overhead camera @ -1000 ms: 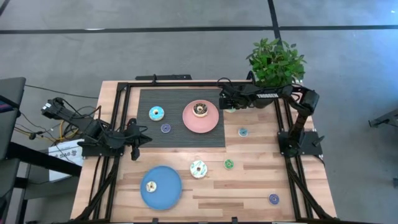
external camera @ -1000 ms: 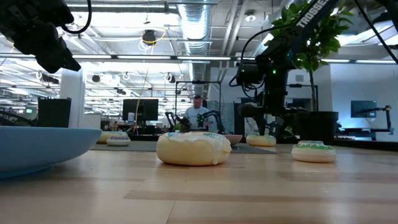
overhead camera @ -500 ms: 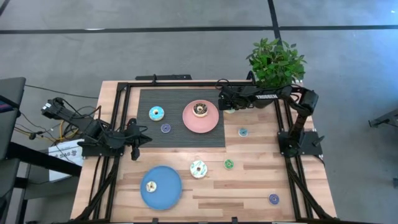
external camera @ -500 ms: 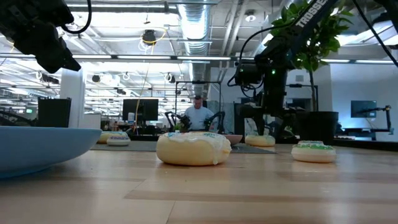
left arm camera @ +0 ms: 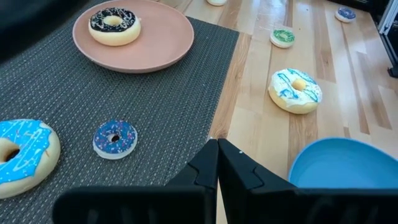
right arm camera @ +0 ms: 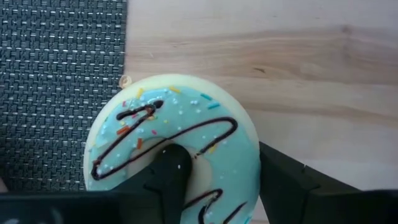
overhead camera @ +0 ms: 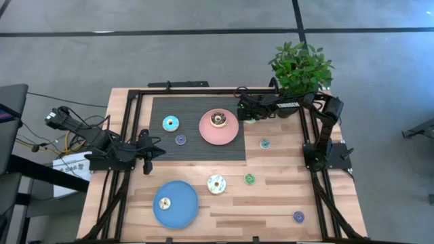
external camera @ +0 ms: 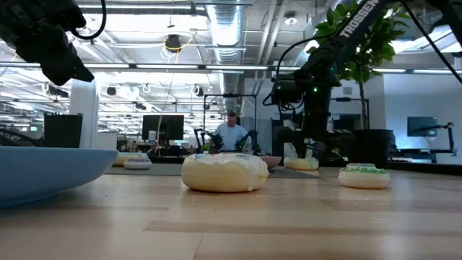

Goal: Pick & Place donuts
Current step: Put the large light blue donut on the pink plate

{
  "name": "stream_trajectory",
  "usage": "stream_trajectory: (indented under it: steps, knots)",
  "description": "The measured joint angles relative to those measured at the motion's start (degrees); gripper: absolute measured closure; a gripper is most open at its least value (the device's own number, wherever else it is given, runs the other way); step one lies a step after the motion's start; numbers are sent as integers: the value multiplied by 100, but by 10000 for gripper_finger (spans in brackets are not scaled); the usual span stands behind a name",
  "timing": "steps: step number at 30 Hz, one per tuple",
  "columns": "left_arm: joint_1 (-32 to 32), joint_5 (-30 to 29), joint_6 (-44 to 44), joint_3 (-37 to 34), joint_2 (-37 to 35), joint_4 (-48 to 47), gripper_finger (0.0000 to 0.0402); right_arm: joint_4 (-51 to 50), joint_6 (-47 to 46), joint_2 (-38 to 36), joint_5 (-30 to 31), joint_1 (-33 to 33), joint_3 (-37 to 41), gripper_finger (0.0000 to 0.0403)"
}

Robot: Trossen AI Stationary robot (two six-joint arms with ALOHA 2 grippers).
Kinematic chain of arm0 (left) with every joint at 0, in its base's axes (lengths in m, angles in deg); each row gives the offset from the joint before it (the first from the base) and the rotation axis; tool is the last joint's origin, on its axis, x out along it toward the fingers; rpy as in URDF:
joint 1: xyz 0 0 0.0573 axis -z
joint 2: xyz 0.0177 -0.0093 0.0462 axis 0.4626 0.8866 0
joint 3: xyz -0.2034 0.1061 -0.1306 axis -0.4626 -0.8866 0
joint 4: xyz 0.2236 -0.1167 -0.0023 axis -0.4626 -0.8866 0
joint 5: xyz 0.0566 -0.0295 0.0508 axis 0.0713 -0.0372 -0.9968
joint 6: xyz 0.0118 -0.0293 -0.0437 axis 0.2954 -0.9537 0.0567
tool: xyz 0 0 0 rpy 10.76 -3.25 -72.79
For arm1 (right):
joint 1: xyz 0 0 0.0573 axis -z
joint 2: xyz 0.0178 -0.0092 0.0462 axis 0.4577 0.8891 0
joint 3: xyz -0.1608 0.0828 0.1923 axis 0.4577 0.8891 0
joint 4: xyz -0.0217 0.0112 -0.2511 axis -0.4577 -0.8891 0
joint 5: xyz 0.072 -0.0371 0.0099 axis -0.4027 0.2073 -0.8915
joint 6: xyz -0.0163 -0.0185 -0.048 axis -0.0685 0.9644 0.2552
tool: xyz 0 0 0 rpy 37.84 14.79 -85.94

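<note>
A donut with teal icing and brown drizzle (right arm camera: 180, 137) lies on the wood at the far side, just right of the dark mat and the pink plate (overhead camera: 207, 134). My right gripper (overhead camera: 249, 116) stands over it, pointing steeply down and part open astride its ring. A brown-iced donut (overhead camera: 218, 119) sits on the pink plate, and a pale one (overhead camera: 165, 202) on the blue plate (overhead camera: 184, 196). My left gripper (left arm camera: 217, 146) is shut on nothing, above the mat's near left corner. My right gripper has one finger (right arm camera: 169, 177) in the donut's hole and the other finger (right arm camera: 292, 186) against the outer rim (right arm camera: 252, 149), with the ring's wall between them. The fingers come steeply from above. The donut lies flat on the table, icing up.
On the mat lie a blue-iced donut (overhead camera: 171, 123) and a small purple one (overhead camera: 180, 139). On the wood are a white donut with blue drizzle (overhead camera: 216, 184), a small green one (overhead camera: 249, 178), a small teal one (overhead camera: 264, 144) and a purple one (overhead camera: 298, 216). A potted plant (overhead camera: 302, 68) stands at the far right.
</note>
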Motion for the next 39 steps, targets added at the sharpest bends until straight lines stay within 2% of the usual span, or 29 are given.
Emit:
stream_trajectory:
  steps: [10, 19, 24, 32, 39]
  knots:
    - [2, -15, -56, 0, -1, 0, 401, 62, 185, 0, 6, 0, 0, 282]
    - [0, -32, -55, 0, 1, 0, 401, 33, 335, -18, 45, -41, -237, 279]
    - [2, -32, -55, 0, -1, -2, 401, 2, 502, -333, 225, -158, -423, 278]
    - [2, -30, -55, 0, -1, -6, 401, 74, 902, -969, 401, -538, -501, 280]
    - [0, -44, 76, 0, -1, -9, 401, 269, 1421, -711, 268, -1156, -494, 278]
